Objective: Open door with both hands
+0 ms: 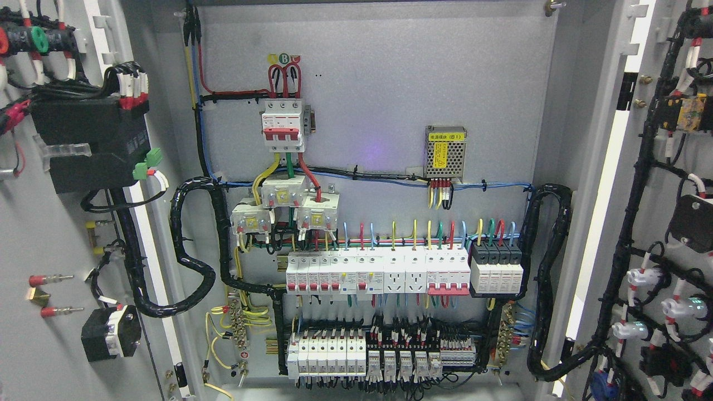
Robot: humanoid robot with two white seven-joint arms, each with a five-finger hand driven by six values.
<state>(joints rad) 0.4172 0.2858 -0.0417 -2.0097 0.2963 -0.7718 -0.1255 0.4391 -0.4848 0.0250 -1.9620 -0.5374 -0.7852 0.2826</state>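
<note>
Cabinet stands open, both doors swung wide. Left door fills the 9 o'clock edge, its inner face showing; right door fills the 3 o'clock edge, likewise inner face out. Both are cut off by the frame, so their outer edges and handles are out of sight

No robot hand or arm anywhere in view; whether either is released or clenched cannot be told

Back panel grey, mostly bare across its upper half. At 12 o'clock of centre, slightly left, a red-and-white main breaker with red looped wires on top. To 2 o'clock of centre, a small mesh-cased power supply with a yellow label; print too small to read

Below the main breaker, three white current transformers clustered, touching one another. Across the middle, a row of white breakers and sockets; just beside its right end, a black-topped block of four modules. Lower row of terminals and relays at 6 o'clock, bottom partly cut off

Black wrapped cable loom loops from the left door into the cabinet; a second loom does the same at right

Left door carries a black box and a small black switch body. Right door's fittings are tangled in black cable, hard to make out
</note>
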